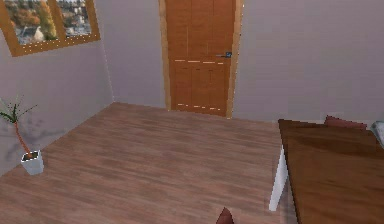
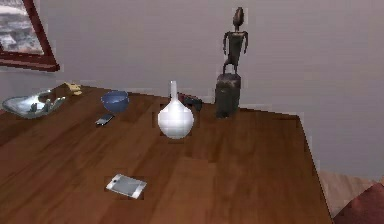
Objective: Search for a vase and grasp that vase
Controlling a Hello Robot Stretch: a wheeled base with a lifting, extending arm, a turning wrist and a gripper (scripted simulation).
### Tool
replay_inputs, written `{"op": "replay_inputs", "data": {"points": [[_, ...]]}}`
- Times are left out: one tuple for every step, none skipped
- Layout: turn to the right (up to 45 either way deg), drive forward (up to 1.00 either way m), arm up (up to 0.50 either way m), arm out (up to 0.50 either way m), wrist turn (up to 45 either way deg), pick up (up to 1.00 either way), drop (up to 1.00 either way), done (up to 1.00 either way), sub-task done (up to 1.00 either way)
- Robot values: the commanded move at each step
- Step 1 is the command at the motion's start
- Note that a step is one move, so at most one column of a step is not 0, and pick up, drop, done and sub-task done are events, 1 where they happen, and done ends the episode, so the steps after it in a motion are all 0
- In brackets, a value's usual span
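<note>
A: Forward view first. What room is there?

B: Bare wooden floor (image 1: 150,160) runs to a closed door (image 1: 203,55) in the far wall. A potted plant (image 1: 27,140) stands by the left wall, below a window (image 1: 55,25). The bench (image 1: 335,175) juts in at the near right with its corner close, so I'd judge turning that way is tight.

A: And the arm side view?

B: The white vase (image 2: 175,118) stands upright mid-bench, well back from the near edge. A dark statue (image 2: 231,60) stands just right of it and farther back. A blue bowl (image 2: 115,100) is to its left, and a flat card-like thing (image 2: 126,186) lies nearer.

A: So which step?

B: The search looks finished, I'd say, and reaching comes next. The arm must extend over the bench between bowl and statue and meet the vase squarely. As for the end effector, I cannot tell whether it is released or clenched.
</note>
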Motion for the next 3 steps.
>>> {"op": "replay_inputs", "data": {"points": [[0.0,0.00,0.38,0.00,0.0,0.00,0.00,0.00,0.00],[0.0,0.00,0.00,0.46,0.0,0.00,0.00,0.00,0.00],[0.0,0.00,0.00,0.00,45.0,0.00,0.00,0.00,0.00]]}}
